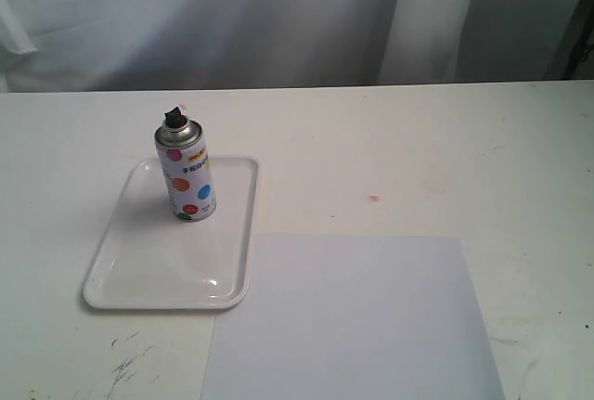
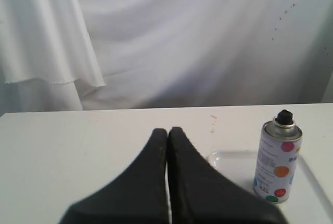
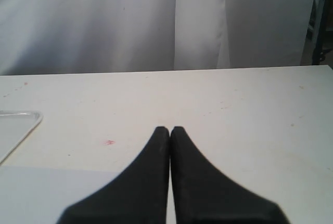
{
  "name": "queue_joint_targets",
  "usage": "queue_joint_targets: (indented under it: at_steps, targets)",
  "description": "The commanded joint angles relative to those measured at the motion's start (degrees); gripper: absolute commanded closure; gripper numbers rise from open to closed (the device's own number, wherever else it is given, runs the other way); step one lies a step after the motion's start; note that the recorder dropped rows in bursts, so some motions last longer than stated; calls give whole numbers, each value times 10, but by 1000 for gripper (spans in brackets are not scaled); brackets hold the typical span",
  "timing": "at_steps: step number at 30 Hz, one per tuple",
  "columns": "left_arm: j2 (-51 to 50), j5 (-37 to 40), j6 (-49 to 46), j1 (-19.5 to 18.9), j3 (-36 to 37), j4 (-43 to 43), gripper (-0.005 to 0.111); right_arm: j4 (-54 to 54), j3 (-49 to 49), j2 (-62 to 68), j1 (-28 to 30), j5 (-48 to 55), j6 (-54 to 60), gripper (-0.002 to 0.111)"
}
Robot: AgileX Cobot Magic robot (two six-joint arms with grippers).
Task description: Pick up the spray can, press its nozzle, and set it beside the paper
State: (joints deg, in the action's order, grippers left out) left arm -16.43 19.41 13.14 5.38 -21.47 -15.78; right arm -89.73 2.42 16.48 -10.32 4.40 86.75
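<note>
White dotted spray can (image 1: pixel 186 173) is standing upright in the left-middle of the exterior view, on the far end of a glossy white tray (image 1: pixel 116 281). Its little black nozzle (image 1: pixel 174 118) sits on top of the silver shoulder, and nothing is touching it.

The paper (image 1: pixel 353 326) lies flat in the lower middle and lower right of that frame. Its upper left corner is tight against the tray's right edge, but I can't tell whether they overlap. The can is well apart from the sheet.

There's a tiny pink mark (image 1: pixel 374 199) on the white table (image 1: pixel 436 140) just above the paper, some dark scuffs (image 1: pixel 125 363) in the lower left corner, and a white curtain (image 1: pixel 232 19) across the back.

Left gripper (image 2: pixel 167 129) has its black jaws pressed together with nothing between them. It's off the can, which shows beside it in the left wrist view. Right gripper (image 3: pixel 170 128) is the same: jaws closed tight and empty, sitting above the table with the paper under it.
</note>
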Motion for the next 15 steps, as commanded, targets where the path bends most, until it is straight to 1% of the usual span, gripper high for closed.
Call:
queue_joint_targets:
  at_steps: [1,4,5,7,8,9,12,15]
  targets:
    - [65,15,-14,-2,51,33,107,2,-1,-1,3,3,-1,108]
    - [98,13,-16,-21,95,57,107,2,-1,-1,3,1,-1,108]
    - [110,-1,-16,-34,118,66,107,2,-1,-1,3,1,-1,108]
    - [120,-22,-16,-55,139,74,107,2,-1,-1,3,1,-1,108]
    - [126,-18,-16,-67,146,77,107,2,-1,-1,3,1,-1,108]
    - [127,-17,-16,-69,149,77,107,2,-1,-1,3,1,-1,108]
    - [159,-15,-17,-72,169,133,107,2,-1,-1,3,1,-1,108]
    - [164,-15,-17,-72,191,146,107,2,-1,-1,3,3,-1,108]
